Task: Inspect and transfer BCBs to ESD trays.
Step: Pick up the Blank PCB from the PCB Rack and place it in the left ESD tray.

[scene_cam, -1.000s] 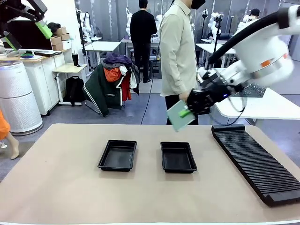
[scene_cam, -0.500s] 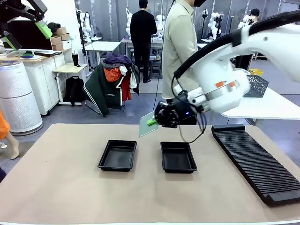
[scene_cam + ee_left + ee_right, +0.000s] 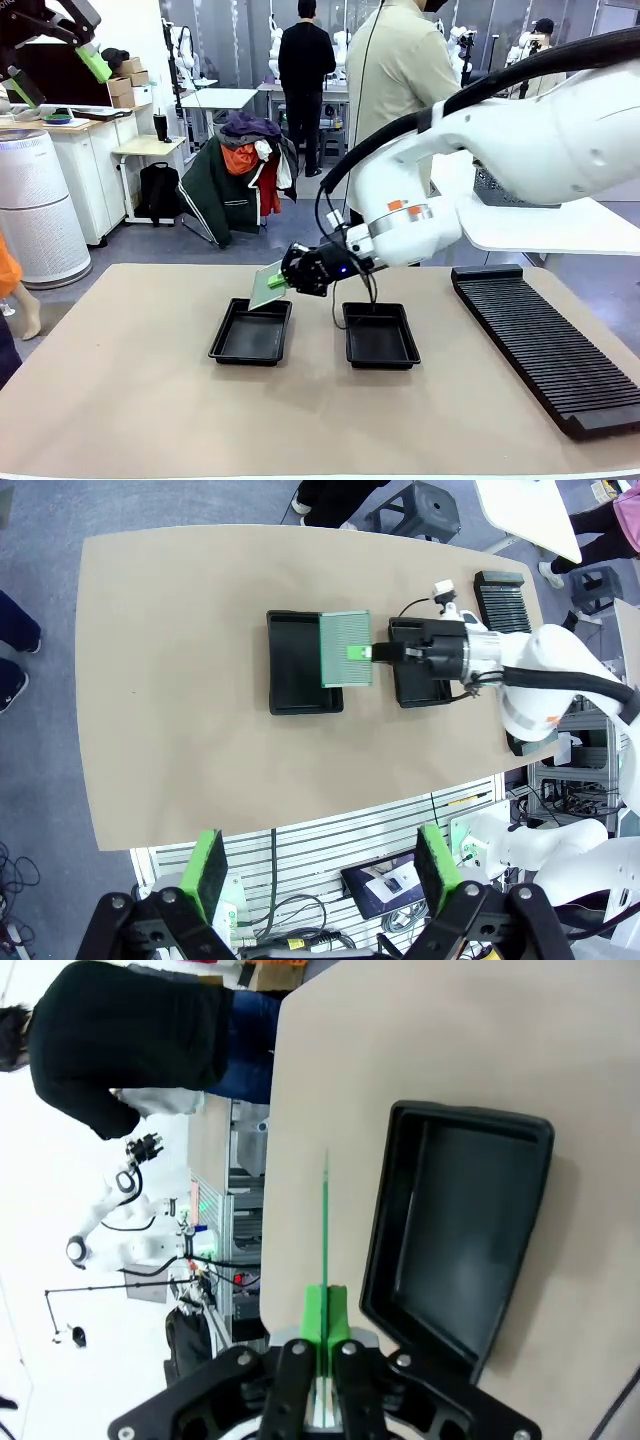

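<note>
Front view first: one BCB (image 3: 263, 287), two black trays, namely the left ESD tray (image 3: 250, 332) and the right ESD tray (image 3: 380, 337), and one ribbed rack (image 3: 545, 340) along the table (image 3: 120, 400) edge on the right. The right gripper (image 3: 279, 281) pinches the BCB by one edge, tilted, above the left ESD tray's far right corner. There's plenty of bare table in front and to the left. The left gripper (image 3: 58, 72) hangs high at top left.

Left wrist view looks straight down, so you get the BCB's ribbed green face overlapping the left ESD tray's inner rim. Its own fingers (image 3: 210, 870) are spread wide, nothing between them.

Right wrist view: the BCB is edge-on, just a thin green line, with the fingers (image 3: 325, 1310) pressed onto it and one tray beside it.
</note>
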